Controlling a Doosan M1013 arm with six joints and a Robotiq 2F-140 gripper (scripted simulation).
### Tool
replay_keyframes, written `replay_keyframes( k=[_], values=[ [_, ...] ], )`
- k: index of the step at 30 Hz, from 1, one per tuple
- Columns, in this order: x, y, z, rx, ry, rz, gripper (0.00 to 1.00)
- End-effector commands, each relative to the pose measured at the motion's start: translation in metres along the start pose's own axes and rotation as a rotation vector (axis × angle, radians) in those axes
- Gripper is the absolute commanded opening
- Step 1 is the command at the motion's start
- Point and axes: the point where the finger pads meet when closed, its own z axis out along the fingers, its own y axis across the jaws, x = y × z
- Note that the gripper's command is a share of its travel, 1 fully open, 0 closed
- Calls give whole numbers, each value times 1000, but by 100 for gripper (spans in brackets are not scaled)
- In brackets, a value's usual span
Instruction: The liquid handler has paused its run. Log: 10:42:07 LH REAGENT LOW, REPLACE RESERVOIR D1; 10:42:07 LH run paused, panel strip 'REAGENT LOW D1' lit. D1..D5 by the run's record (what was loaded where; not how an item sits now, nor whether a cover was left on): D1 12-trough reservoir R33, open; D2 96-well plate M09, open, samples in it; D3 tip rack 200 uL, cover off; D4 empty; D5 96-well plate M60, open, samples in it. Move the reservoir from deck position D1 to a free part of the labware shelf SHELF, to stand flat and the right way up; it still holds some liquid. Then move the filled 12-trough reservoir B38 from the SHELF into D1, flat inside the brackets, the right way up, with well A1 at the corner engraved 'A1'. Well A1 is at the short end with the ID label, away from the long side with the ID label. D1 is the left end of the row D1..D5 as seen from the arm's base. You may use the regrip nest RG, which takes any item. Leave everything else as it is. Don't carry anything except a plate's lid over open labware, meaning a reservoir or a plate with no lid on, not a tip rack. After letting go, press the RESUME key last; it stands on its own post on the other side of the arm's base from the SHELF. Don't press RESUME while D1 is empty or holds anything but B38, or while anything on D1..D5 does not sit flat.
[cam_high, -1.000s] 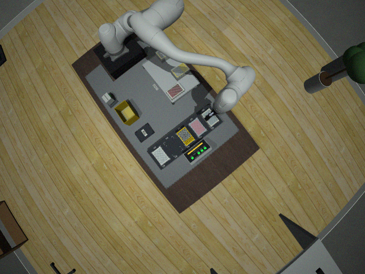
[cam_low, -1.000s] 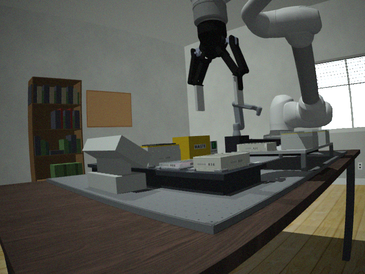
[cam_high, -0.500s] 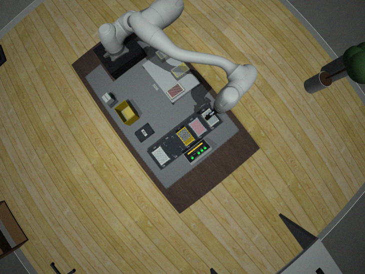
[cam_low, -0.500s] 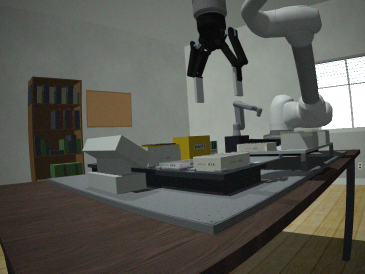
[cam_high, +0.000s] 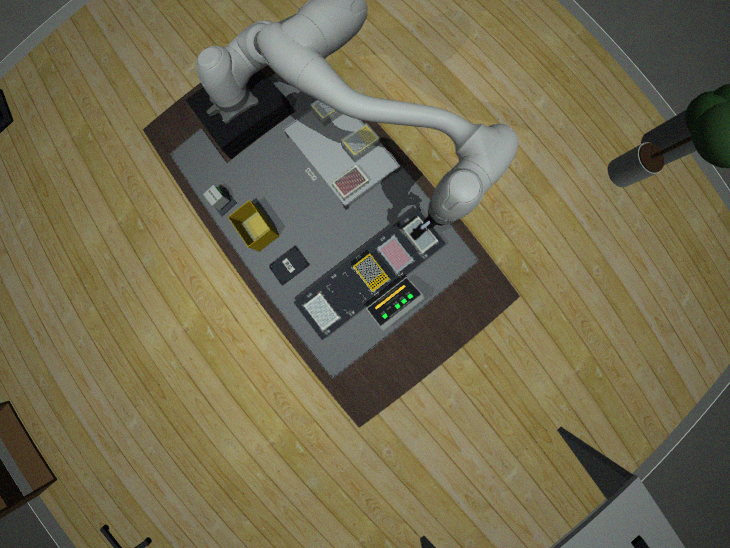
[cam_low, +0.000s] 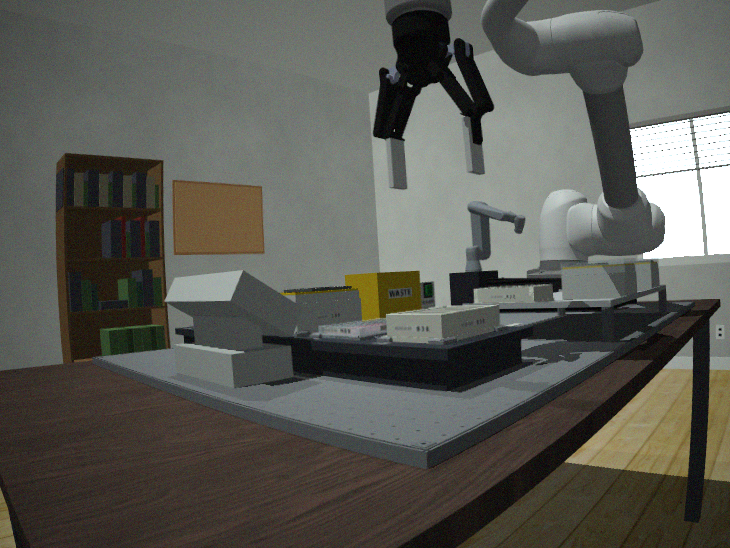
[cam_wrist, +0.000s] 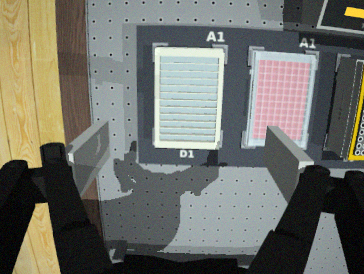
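Note:
A cream 12-trough reservoir (cam_wrist: 187, 97) sits flat inside the brackets of D1, below the engraved A1 corner mark. It also shows in the top view (cam_high: 422, 235) and in the side view (cam_low: 442, 322), where its side label is too small to read surely. My gripper (cam_low: 436, 176) is open and empty, well above this reservoir. In the wrist view its fingertips stand either side of the reservoir's lower end. Another pale reservoir (cam_low: 513, 293) stands on the raised shelf (cam_high: 342, 153), partly hidden by the arm in the top view.
A pink plate (cam_wrist: 280, 97) sits in D2, a yellow tip rack (cam_high: 371, 271) in D3, and a white plate (cam_high: 321, 310) in D5. The panel (cam_high: 395, 302) shows an orange strip and green lights. The shelf holds a red plate (cam_high: 350, 181) and a yellow-rimmed rack (cam_high: 360, 140). A yellow waste bin (cam_high: 253, 224) stands by the black nest (cam_high: 292, 263).

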Motion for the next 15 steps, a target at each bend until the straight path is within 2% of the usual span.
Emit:
replay_keyframes(
  k=[1, 15],
  values=[
    [0, 0, -6, 0, 0, 0, 77],
    [0, 0, -26, 0, 0, 0, 77]
  ],
)
